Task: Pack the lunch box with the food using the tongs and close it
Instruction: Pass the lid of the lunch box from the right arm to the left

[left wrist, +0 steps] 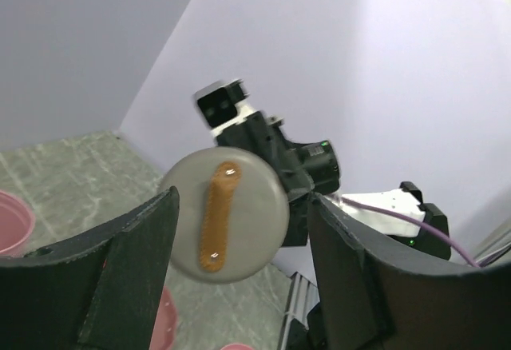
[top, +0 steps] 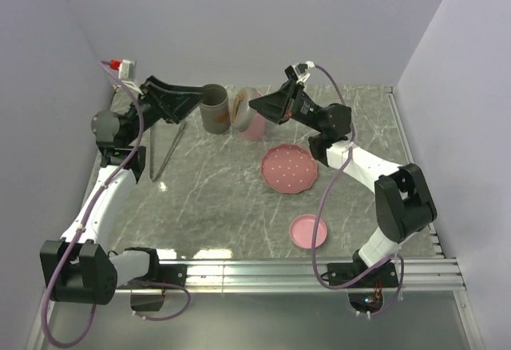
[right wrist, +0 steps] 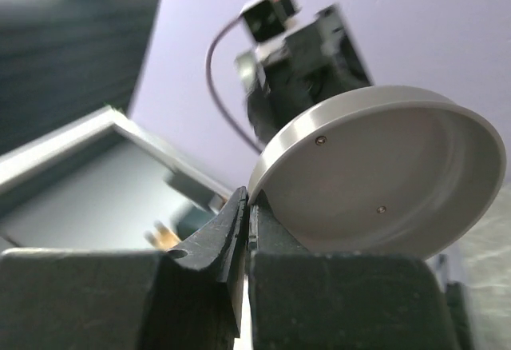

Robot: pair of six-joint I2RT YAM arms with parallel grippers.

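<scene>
The lunch box shows as a grey cup, with a pink cup standing beside it, at the back of the table. Its round grey lid with a brown strap hangs tilted on edge high above the table. My right gripper is shut on the lid's rim. My left gripper is open high above the table, its fingers standing apart on either side of the lid beyond. The tongs lie on the table at the left. No food shows in any view.
A pink scalloped plate lies right of centre, with nothing on it. A small pink round lid lies near the front right. Walls close in the back and both sides; a metal rail runs along the near edge.
</scene>
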